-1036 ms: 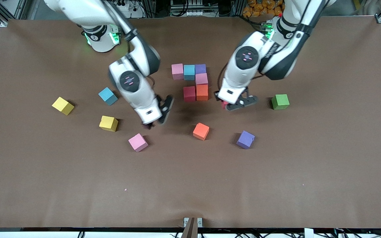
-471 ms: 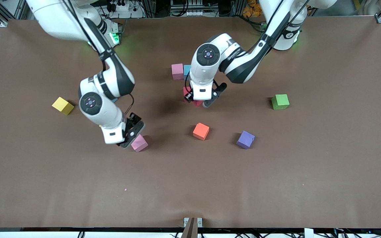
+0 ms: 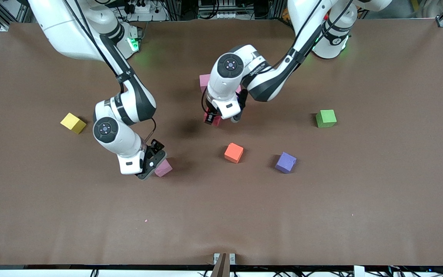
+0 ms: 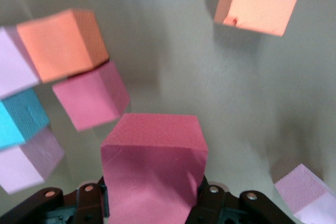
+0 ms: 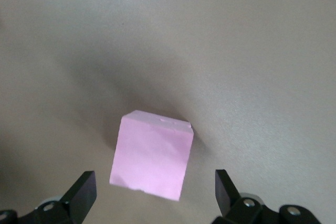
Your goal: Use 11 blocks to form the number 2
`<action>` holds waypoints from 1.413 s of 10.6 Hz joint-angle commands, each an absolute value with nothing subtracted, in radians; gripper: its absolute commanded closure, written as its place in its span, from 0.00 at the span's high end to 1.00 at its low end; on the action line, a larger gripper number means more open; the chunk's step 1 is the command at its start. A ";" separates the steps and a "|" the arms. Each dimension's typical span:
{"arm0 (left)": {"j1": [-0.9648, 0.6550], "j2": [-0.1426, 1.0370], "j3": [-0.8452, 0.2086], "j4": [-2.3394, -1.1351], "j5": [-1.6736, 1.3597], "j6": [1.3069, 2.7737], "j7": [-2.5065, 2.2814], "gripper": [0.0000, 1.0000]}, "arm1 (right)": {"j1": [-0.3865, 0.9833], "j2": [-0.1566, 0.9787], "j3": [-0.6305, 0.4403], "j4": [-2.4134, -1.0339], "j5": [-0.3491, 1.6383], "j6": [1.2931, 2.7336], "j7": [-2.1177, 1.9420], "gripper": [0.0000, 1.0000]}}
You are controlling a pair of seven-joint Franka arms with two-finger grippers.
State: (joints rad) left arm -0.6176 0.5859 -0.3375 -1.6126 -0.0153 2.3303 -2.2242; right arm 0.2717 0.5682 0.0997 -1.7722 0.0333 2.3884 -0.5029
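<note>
My left gripper (image 3: 217,118) is shut on a red block (image 3: 214,120), which fills the space between its jaws in the left wrist view (image 4: 152,166). It hangs over the table at the edge of the partly built number 2 (image 4: 58,93). Orange (image 4: 60,43), red (image 4: 92,95), blue (image 4: 18,116) and pink (image 4: 10,69) blocks show there. In the front view the arm hides most of it, leaving one pink corner block (image 3: 204,80). My right gripper (image 3: 155,164) is open above a loose pink block (image 5: 152,156), not touching.
A loose orange block (image 3: 233,152) and a purple block (image 3: 285,162) lie nearer the front camera than the digit. A green cube (image 3: 325,118) sits toward the left arm's end and a yellow block (image 3: 73,123) toward the right arm's end.
My left gripper carried the red block from just beside the digit to its edge. My right gripper swung over to the pink block and lowered toward it.
</note>
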 commanded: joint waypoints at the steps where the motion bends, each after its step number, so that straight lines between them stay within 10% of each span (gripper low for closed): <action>1: -0.663 0.627 -0.334 -1.585 0.023 2.384 -2.379 0.34 | 0.276 0.627 0.107 -1.720 0.041 2.394 -0.410 1.00; 10: -0.735 0.741 -0.322 -1.578 0.175 2.511 -2.784 0.26 | 0.270 0.690 0.107 -1.704 0.041 2.436 -0.258 1.00; 15: -0.747 0.738 -0.322 -1.634 0.219 2.508 -2.795 0.26 | 0.276 0.670 0.107 -1.701 0.038 2.413 -0.206 0.44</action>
State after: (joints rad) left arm -0.7329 0.7428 -0.3319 -1.6147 0.1782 2.5024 -2.7177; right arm 0.2787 0.6798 0.1025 -1.7171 0.0348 2.4427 -0.2221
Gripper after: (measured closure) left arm 0.441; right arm 0.370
